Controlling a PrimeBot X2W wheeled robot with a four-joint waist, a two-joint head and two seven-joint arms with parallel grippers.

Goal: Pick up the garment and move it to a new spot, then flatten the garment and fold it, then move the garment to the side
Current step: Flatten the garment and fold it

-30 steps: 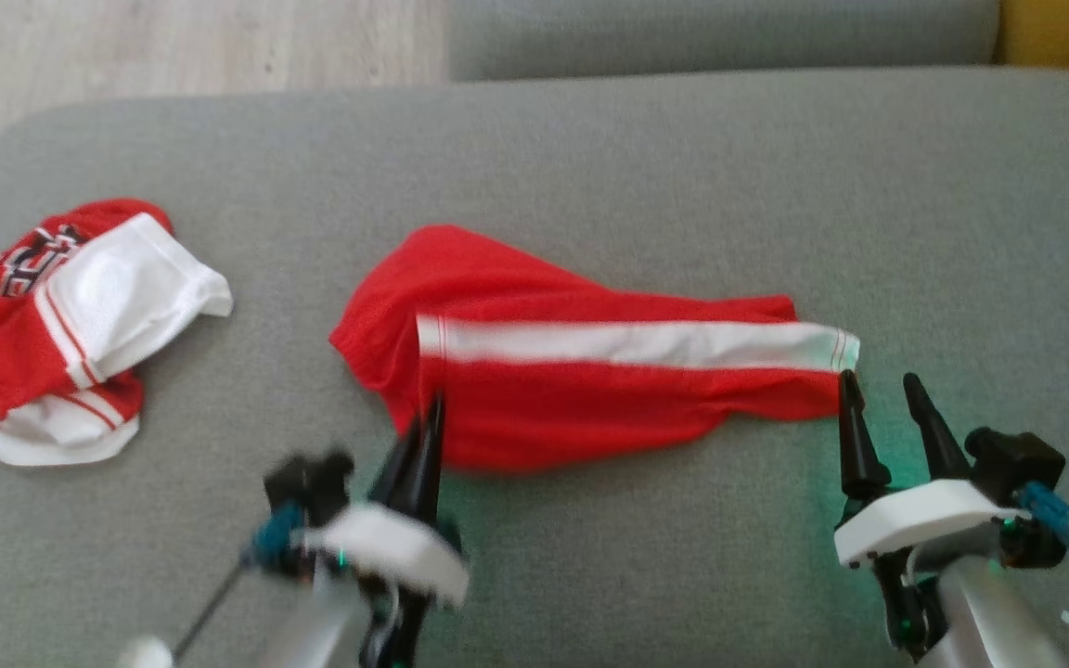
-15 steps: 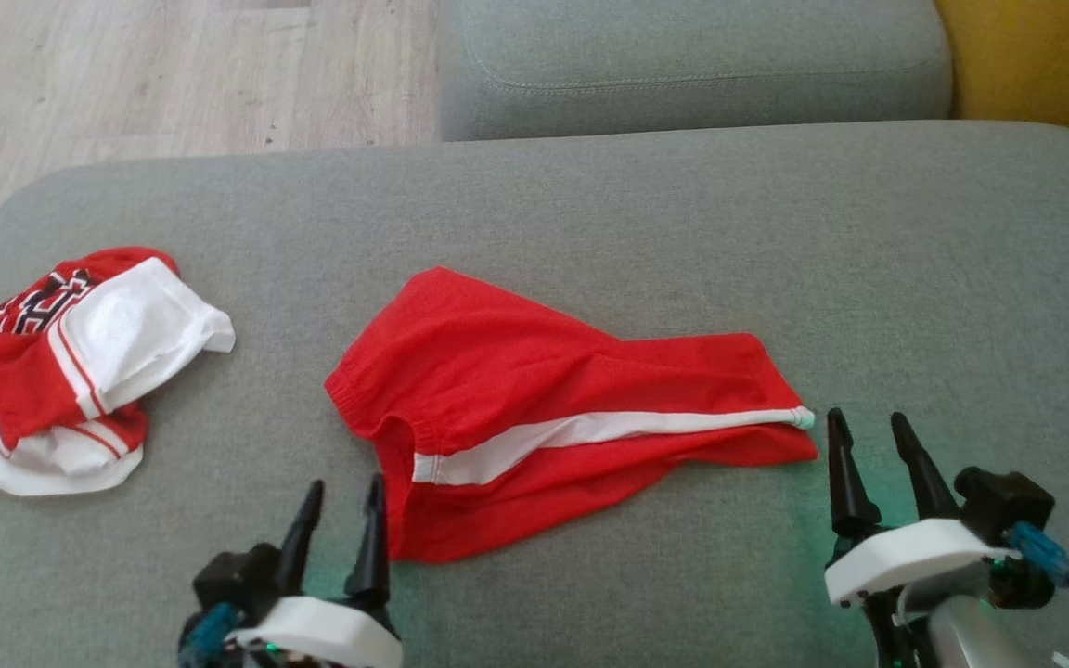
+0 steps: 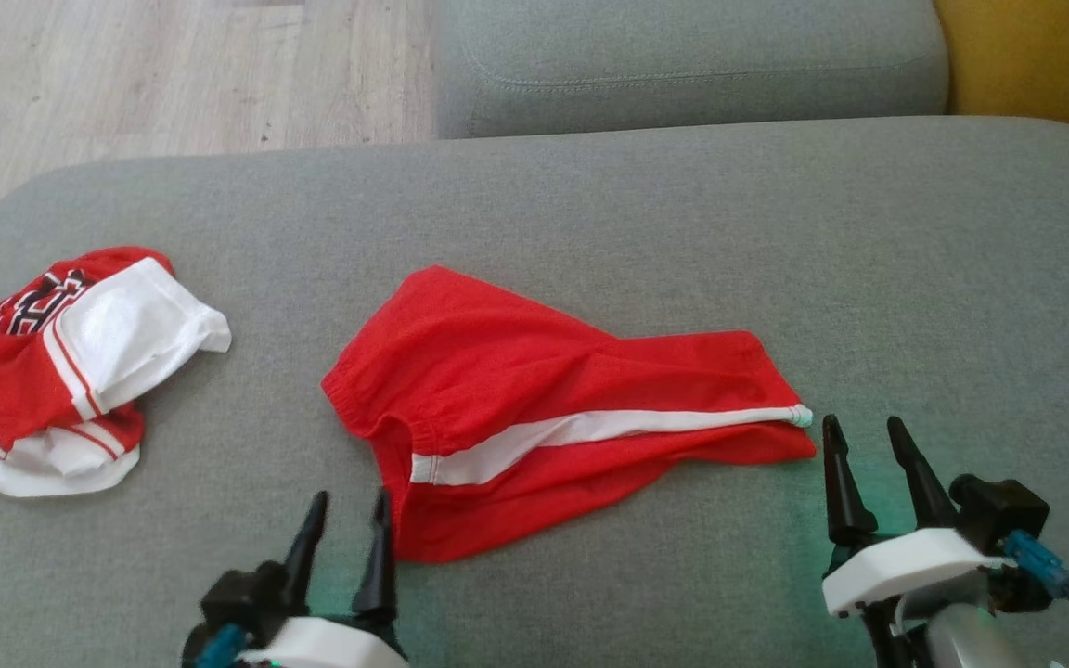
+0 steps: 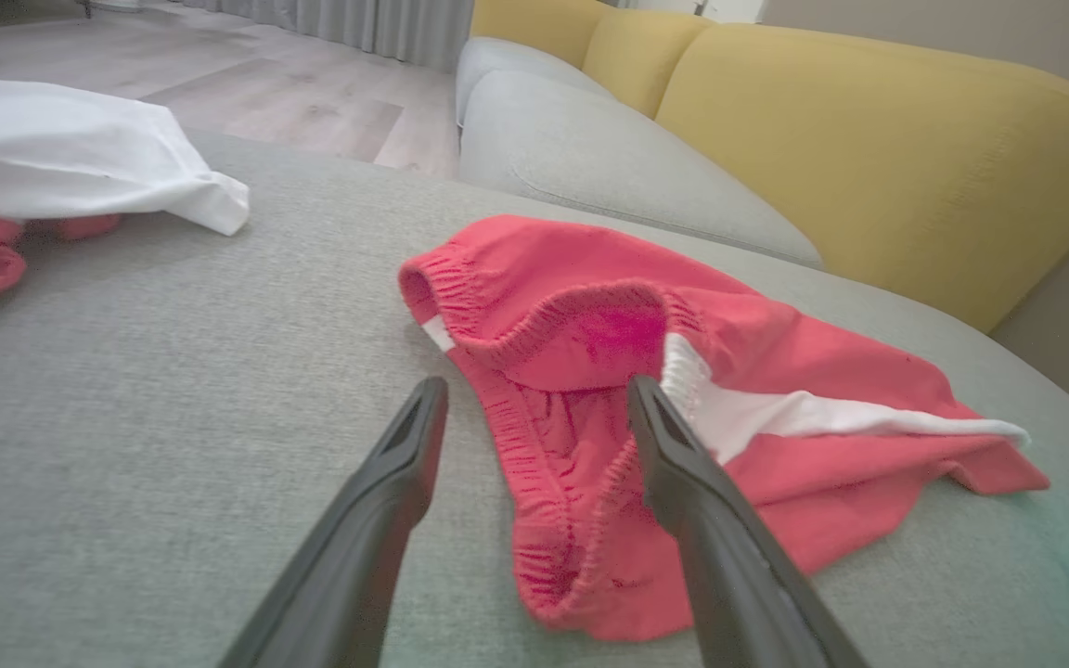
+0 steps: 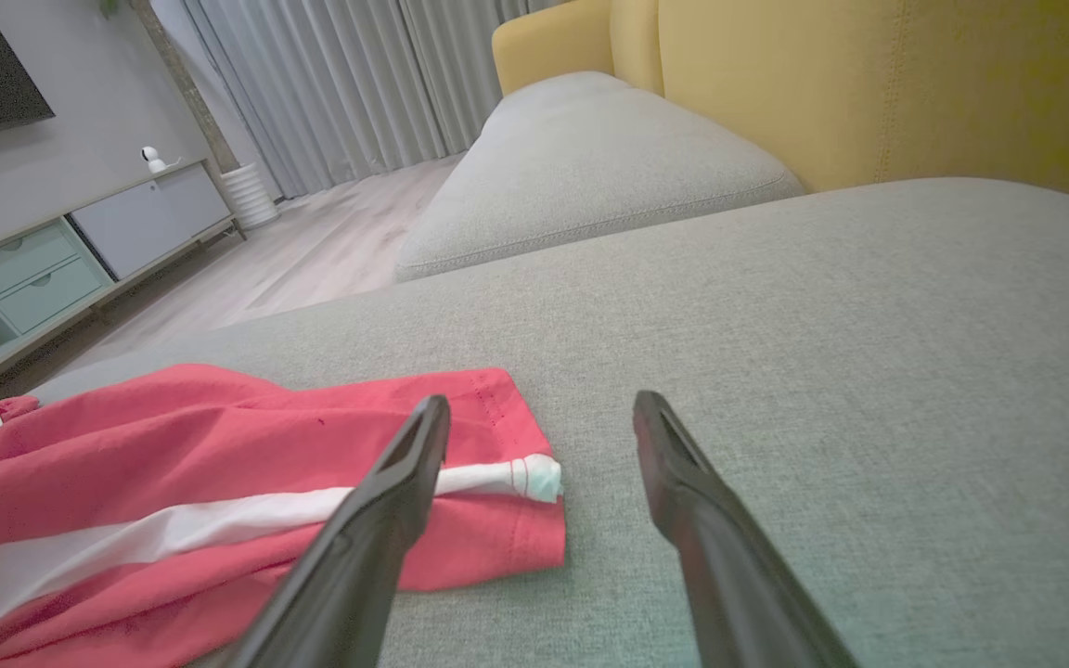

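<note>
Wood floor point(image 3: 126, 74) showed at the upper left, beyond the big grey cushion point(image 3: 590, 204). At the cushion's far left lay a crumpled heap of red-and-white clothing point(image 3: 70, 371), well apart from everything else. Further right, at the bottom edge of the head view, the left gripper point(image 3: 351, 499) stood with its two dark fingers spread and nothing between them. Its tips were just beside the near-left corner of the red shorts point(image 3: 516, 390), and in the left wrist view the gathered elastic waistband lay just beyond the parted fingers, not pinched. The shorts lay loose and rumpled in the middle of the cushion, waistband to the left and leg hem to the right, with a white side stripe point(image 3: 590, 431) running along their length. Right of the hem, the right gripper point(image 3: 863, 422) was likewise spread and empty, its tips just beside the hem's corner. A yellow backrest point(image 3: 1045, 56) filled the far upper right
</note>
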